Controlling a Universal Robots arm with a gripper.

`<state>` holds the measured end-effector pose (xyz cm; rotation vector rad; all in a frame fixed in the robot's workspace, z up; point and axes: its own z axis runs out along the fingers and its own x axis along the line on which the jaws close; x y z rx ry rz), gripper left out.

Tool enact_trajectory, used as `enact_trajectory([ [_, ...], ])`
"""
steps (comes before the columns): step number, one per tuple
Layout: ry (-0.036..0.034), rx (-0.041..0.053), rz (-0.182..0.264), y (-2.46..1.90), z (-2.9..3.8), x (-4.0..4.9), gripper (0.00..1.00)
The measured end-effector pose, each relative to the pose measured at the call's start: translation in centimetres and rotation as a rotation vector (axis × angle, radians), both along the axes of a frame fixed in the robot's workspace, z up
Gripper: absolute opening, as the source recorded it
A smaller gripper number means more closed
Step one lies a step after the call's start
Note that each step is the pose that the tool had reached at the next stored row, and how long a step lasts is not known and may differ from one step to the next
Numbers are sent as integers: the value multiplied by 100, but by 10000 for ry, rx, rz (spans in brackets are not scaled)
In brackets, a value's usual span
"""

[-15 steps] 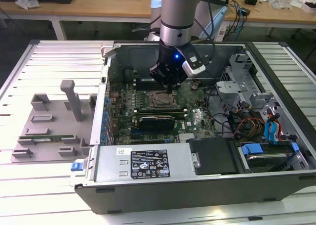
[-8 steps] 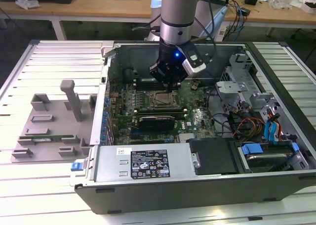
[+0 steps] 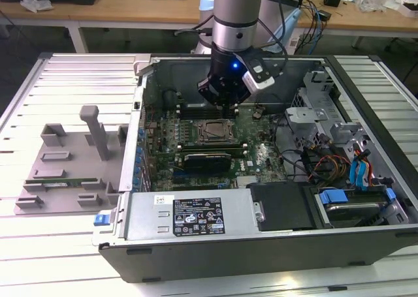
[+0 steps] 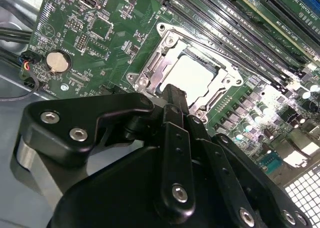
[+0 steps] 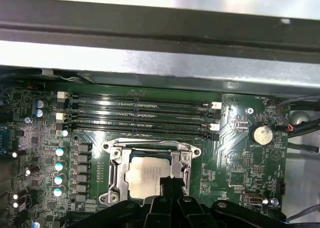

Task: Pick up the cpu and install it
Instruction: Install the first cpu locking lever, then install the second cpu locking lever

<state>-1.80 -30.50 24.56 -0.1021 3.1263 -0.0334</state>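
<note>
The cpu (image 5: 145, 175) is a flat silver-grey square lying inside the metal socket frame (image 5: 116, 160) on the green motherboard (image 5: 240, 158). It shows in both wrist views, lying level in the frame, cpu (image 4: 192, 77). My black gripper (image 4: 172, 93) hovers just over the socket's edge with its fingers pressed together and nothing between them. In the exterior view the gripper (image 3: 225, 106) hangs inside the open computer case, right above the socket (image 3: 214, 132).
Several black memory slots (image 5: 140, 115) run beside the socket, and a coin battery (image 5: 261, 134) sits further along the board. The case wall (image 3: 140, 134), an expansion card (image 3: 208, 158), a drive cage with cables (image 3: 339, 160) and the power supply (image 3: 196, 215) surround the board. A grey plastic tray (image 3: 65, 160) lies on the exterior view's left.
</note>
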Motion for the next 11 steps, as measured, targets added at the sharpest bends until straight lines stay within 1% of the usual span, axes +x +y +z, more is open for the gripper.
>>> enact_trajectory([
  [9,0,0,0,0,6,0,11],
  [10,2,-3,-1,-3,8,-1,11],
  [11,1,-1,0,-22,7,0,11],
])
